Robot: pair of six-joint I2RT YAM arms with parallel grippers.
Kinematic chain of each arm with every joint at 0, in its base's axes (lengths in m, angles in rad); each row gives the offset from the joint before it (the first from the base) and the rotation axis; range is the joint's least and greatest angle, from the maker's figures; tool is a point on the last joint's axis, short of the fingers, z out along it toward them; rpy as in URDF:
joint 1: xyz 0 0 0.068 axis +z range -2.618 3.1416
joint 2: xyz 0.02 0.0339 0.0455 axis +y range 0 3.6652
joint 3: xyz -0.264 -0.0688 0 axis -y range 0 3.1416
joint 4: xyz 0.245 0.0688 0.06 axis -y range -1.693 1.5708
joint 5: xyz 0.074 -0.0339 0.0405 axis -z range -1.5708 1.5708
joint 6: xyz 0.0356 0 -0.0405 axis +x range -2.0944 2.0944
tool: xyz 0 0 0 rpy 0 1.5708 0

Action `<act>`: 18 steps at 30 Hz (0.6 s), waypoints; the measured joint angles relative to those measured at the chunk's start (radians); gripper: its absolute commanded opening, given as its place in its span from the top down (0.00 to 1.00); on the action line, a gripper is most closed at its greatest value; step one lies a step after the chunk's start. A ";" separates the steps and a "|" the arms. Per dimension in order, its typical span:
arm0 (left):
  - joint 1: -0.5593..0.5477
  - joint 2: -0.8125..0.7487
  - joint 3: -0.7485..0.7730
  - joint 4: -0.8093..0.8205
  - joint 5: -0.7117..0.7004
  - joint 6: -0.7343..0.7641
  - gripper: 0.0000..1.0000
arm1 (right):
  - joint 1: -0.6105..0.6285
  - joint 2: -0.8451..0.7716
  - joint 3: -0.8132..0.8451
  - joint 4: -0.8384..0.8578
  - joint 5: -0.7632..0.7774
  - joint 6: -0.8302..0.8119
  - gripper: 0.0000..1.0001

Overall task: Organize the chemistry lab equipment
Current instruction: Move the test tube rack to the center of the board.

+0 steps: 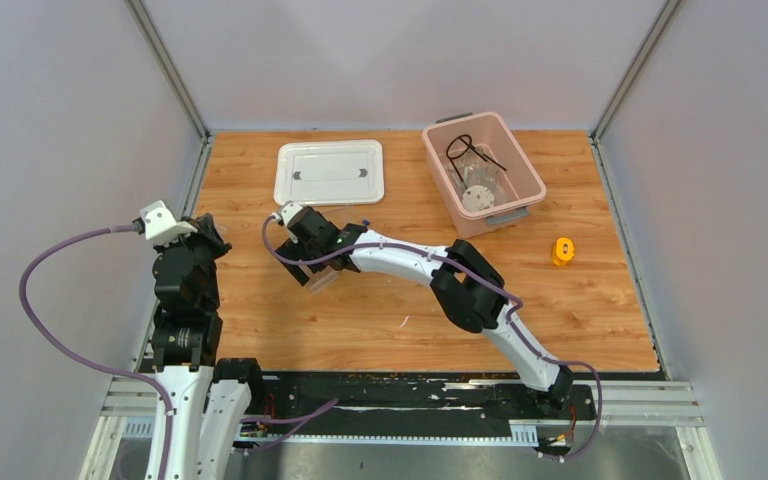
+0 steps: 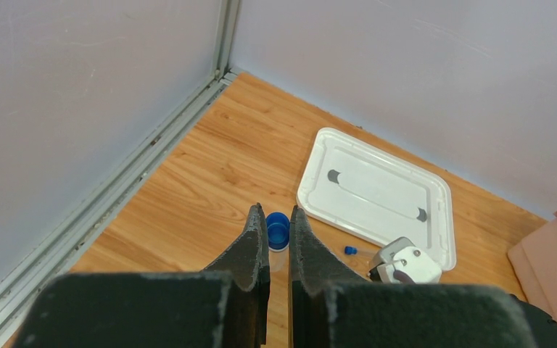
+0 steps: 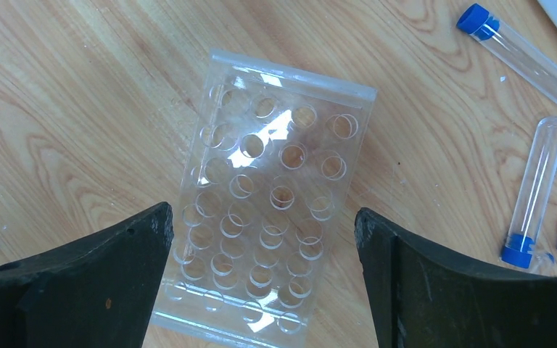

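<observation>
Chemistry lab equipment sits in two places on your wood-grain table (image 1: 380, 320). The largest piece on it is the pink bin (image 1: 523, 152), a smooth plastic tub with rounded corners, near the far right corner. In it you can see the black wire ring tripod (image 1: 465, 150), its thin bent wire lying over crinkled clear plastic bags (image 1: 482, 175), and a flat white disc (image 1: 478, 197).

The white lid (image 1: 330, 172) lies flat along the far edge, left of the bin. It is a glossy rectangle with a raised rim.

The clear tube rack (image 3: 261, 145) lies flat on the wood in the left half, just toward you from the lid. It is a transparent rectangular block drilled with rows of round holes. Your right gripper (image 3: 262, 219) hangs over it with the jaws spread wide, one dark curved finger on each long side, gripping nothing.

Loose blue-capped tubes (image 3: 537, 188) lie on their sides on the wood beside the rack. They are slim clear cylinders with round ends.

Your left gripper (image 2: 276, 217) is by the left edge, its fingers drawn almost together on one upright tube (image 2: 277, 233), whose round blue cap faces the wrist camera.

A small orange object (image 1: 562, 250) lies near the right edge.
</observation>
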 measured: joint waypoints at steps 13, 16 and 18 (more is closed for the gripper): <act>0.000 -0.003 -0.002 0.000 0.000 0.000 0.97 | 0.014 0.000 -0.002 0.006 0.015 -0.008 0.01; 0.000 -0.005 -0.002 0.000 0.000 0.000 0.97 | 0.016 -0.003 -0.017 0.016 -0.002 -0.006 0.01; 0.000 -0.005 -0.002 0.000 0.000 0.000 0.98 | 0.019 -0.003 -0.028 0.018 -0.016 -0.007 0.01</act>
